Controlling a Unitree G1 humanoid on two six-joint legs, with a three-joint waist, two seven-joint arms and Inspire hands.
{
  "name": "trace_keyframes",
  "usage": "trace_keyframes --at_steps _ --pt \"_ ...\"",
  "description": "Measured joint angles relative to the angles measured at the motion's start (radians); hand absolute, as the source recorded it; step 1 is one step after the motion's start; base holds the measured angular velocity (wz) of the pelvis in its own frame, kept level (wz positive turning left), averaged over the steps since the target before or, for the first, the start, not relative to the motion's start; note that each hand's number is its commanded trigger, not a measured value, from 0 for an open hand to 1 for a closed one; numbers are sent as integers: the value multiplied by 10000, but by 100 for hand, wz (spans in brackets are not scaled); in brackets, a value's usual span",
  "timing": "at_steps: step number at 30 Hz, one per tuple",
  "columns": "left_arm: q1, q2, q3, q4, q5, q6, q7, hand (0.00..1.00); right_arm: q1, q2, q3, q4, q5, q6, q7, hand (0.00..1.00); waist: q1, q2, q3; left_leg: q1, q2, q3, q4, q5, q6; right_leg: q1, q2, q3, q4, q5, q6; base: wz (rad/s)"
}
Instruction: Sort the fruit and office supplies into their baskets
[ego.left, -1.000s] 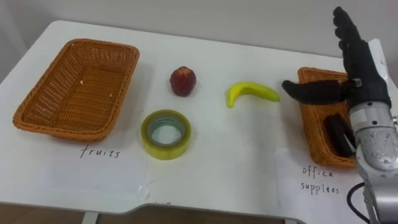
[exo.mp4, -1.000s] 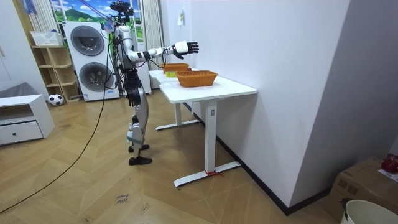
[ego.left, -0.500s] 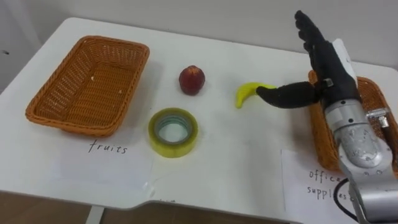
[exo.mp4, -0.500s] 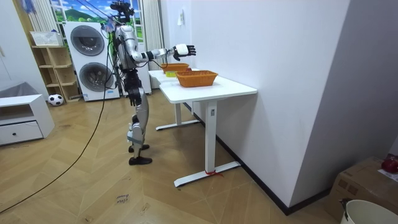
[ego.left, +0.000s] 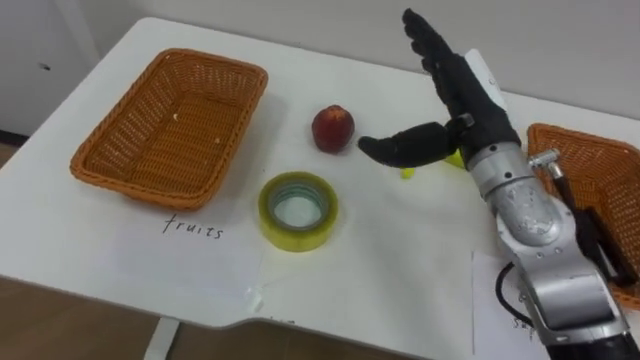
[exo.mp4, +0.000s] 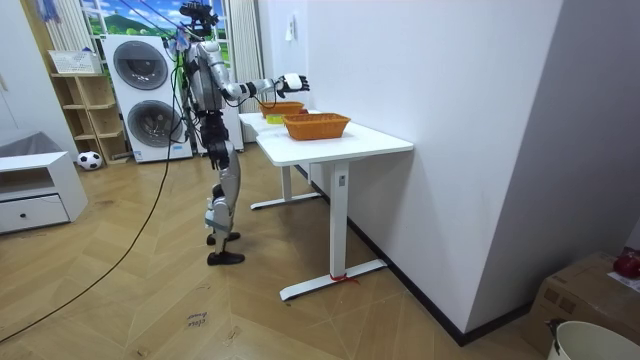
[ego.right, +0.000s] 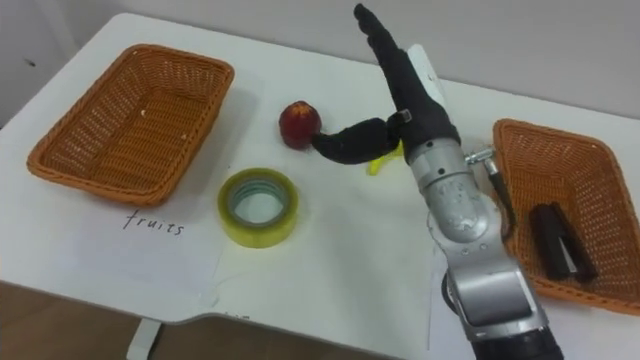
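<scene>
Yellow banana (ego.right: 378, 160) sits centre frame on the counter (ego.left: 400, 260), mostly hidden under the right robot hand (ego.left: 470, 95), with only a tip showing. The robot hand is wide: fingers straight, thumb splayed toward the red fruit (ego.left: 333, 127) just beside it, holding nothing.

Step in hand looks like the tape roll pick. To do it well:
- Drop straight down with fingers across the middle of the roll.
- Close fully before lifting. It looks smooth and may roll out of a shallow pinch.
- Keep the thumb off the red fruit, since a nudge could send it rolling.
- Carry to the office basket at right, clear above the banana, and release low.

Fruits basket is empty. Office basket (ego.right: 510, 195) at right holds a dark stapler (ego.right: 558, 240).
</scene>
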Motion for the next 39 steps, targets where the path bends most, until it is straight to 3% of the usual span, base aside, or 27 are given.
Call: trace_keyframes --at_steps 7,12,19,26,30,39 --pt "-35 -89 0 -252 58 -14 18 0 -13 60 349 584 -62 -3 -103 0 309 87 62 -88 -88 -47 -15 38 52 -2 -105 -38 -97 -1 9 1" --pt "-107 -218 5 -476 110 -8 -47 0 -40 260 638 969 -70 14 -101 0 526 139 96 -181 -103 -89 -66 60 58 -26 -104 -413 -157 8 23 7" --pt "-63 -254 -21 -720 55 -8 -83 0 -68 366 803 1214 -458 14 -218 0 756 136 85 -281 -97 -176 -82 93 37 -60 -97 -578 -160 7 23 8" --pt "-35 -202 -178 -746 72 -4 -70 0 -485 538 1521 1322 -1155 19 -322 0 821 89 55 -289 -95 -288 -17 98 44 -64 -136 -581 -161 7 23 4" --pt "-91 -192 -178 -755 97 -2 -149 0 -756 617 1536 1723 -1168 28 -330 0 998 37 30 -293 -107 -318 -13 107 57 -49 -157 -581 -162 7 23 3" --pt "-127 -152 -255 -755 79 -1 -208 0 -756 654 1560 1726 -1202 29 -318 0 1008 -5 35 -365 -240 -450 19 175 117 -13 -240 -591 -155 -5 43 3"
